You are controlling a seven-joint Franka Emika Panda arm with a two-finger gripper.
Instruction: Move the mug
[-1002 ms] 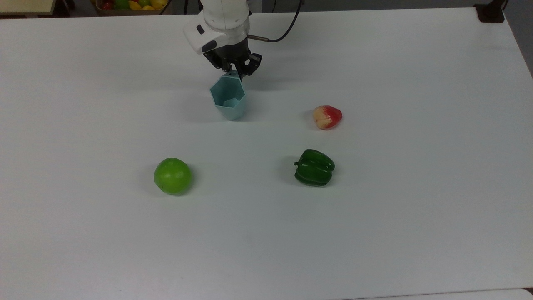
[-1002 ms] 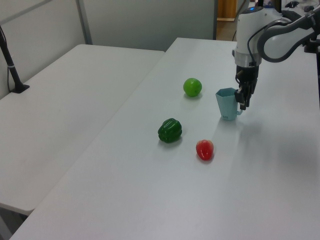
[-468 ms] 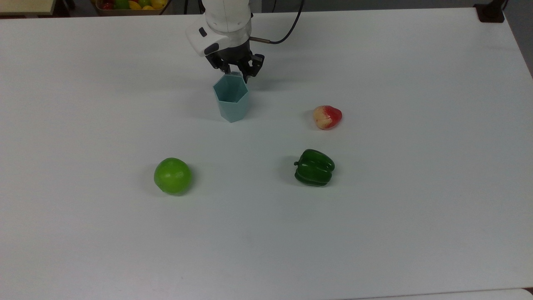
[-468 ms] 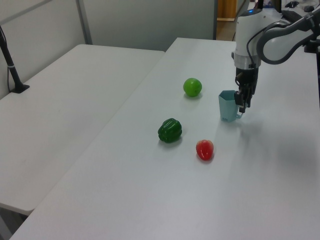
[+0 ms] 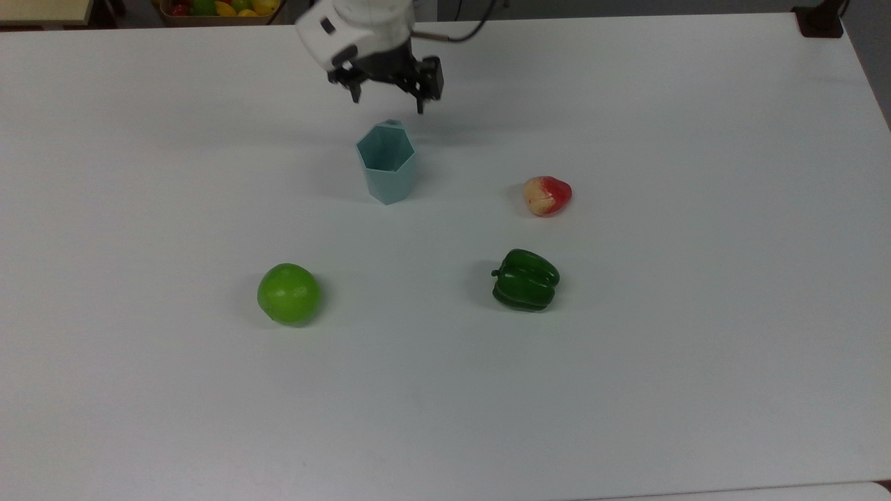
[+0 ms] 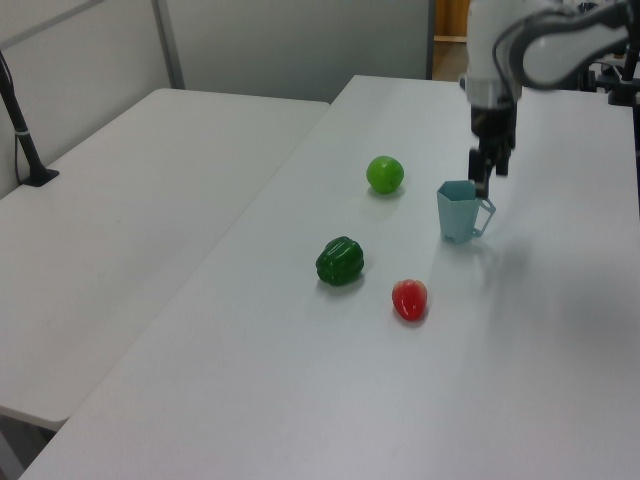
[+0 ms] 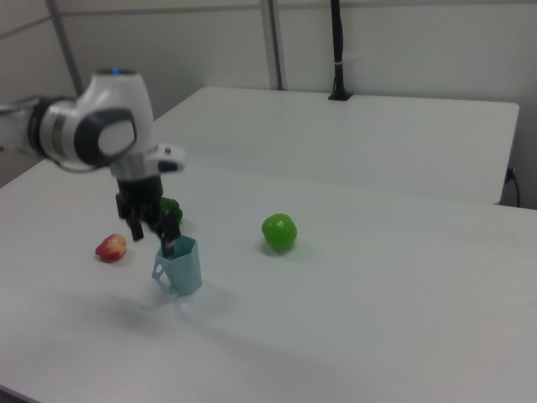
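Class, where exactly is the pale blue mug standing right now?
In the top view, the mug stands upright on the white table, just below the open gripper, above-right of the green apple.

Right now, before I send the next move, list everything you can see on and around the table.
mug: one, pale blue-teal, upright on the table, toward the top view's upper middle, free of the gripper
apple: one, bright green, toward the top view's lower left of the mug
pepper: one, dark green, toward the top view's lower right of the mug
red fruit: one, red and cream, on the top view's right of the mug
fruit tray: one, mixed colours, beyond the table's far edge at the top view's upper left
second table: one, white, on the left view's left
gripper: one, black, fingers open, raised just beyond the mug's handle
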